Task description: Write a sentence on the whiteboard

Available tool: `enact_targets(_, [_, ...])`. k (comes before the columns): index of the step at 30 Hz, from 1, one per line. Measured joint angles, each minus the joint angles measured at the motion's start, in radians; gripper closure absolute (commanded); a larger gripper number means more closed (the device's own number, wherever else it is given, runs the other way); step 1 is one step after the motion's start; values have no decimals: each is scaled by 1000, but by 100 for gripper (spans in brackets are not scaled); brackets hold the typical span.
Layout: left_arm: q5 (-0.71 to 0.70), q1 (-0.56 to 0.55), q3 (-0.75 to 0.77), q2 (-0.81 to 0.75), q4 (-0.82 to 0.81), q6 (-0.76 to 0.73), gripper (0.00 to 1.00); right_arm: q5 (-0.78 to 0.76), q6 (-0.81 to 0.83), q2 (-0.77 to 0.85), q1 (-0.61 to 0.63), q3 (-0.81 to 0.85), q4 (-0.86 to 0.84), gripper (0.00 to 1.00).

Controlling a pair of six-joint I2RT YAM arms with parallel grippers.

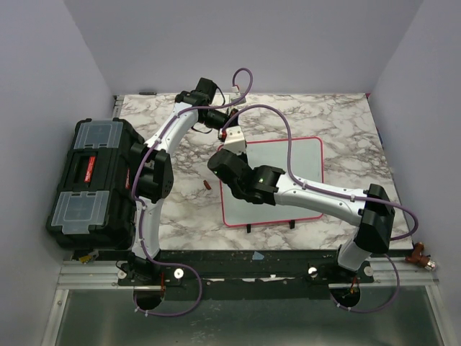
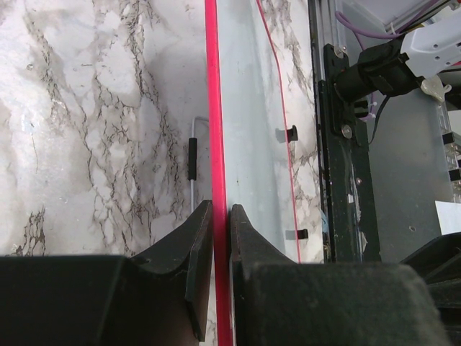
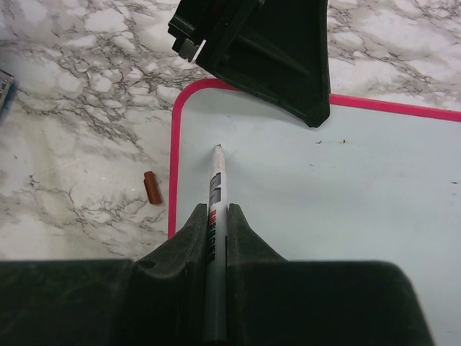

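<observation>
The whiteboard, white with a thin pink-red frame, is tilted up, its far edge well above the marble table. My left gripper is shut on its far frame edge near the left corner, one finger on each side. My right gripper is shut on a white marker with its cap off. The marker's tip sits at the board surface just inside the rounded corner, below the left gripper's fingers. No sentence shows on the board's visible parts.
A brown marker cap lies on the marble just left of the board. A black toolbox stands at the table's left edge. The board's two small black feet point toward the arm bases.
</observation>
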State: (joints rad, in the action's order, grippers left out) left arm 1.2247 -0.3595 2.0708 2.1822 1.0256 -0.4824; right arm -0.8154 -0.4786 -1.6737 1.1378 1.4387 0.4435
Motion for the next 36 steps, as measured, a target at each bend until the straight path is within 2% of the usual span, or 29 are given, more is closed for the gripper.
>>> enact_targets(23, [0,0,-2,0,-4,5,100,106,-80,55,0,-51,75,99])
enact_targets(32, [0,0,-2,0,-5,8,100,119,-102,200,0,-124,42,99])
enact_targets(36, [0,0,-3,0,-6,8,100,110,-105,201,0,-123,11,99])
